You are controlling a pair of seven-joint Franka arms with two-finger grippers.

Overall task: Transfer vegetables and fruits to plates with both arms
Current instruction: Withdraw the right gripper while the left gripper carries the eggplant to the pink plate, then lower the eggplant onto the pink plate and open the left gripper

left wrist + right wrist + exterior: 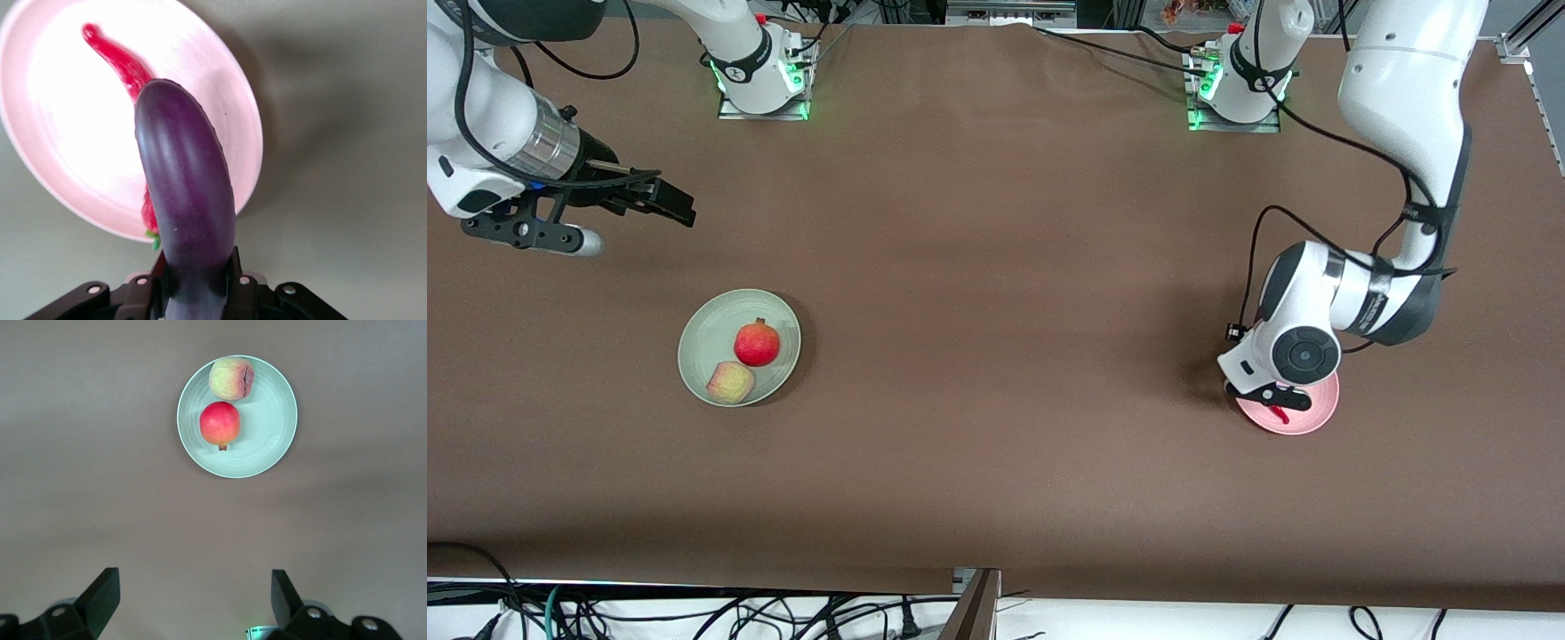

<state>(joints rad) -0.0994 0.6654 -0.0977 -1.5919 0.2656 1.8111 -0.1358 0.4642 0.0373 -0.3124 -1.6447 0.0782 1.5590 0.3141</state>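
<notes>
Two claws: the left claw (198, 293) grips the purple eggplant (187, 193) over the pink plate (247, 120), where the red chili pepper (117, 60) lies. The right claw (193, 600) waits spread wide, holding nothing, above the bench (996, 356). Both fruits, red (757, 344) and yellowish (730, 382), sit on the green plate (698, 342) toward the right arm's end.

Purple eggplant (190, 193), pink plate (40, 167)

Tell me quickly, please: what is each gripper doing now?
Left gripper: closed on the eggplant, over the pink plate.
Right gripper: open, holding nothing, waiting above bare table.
</notes>
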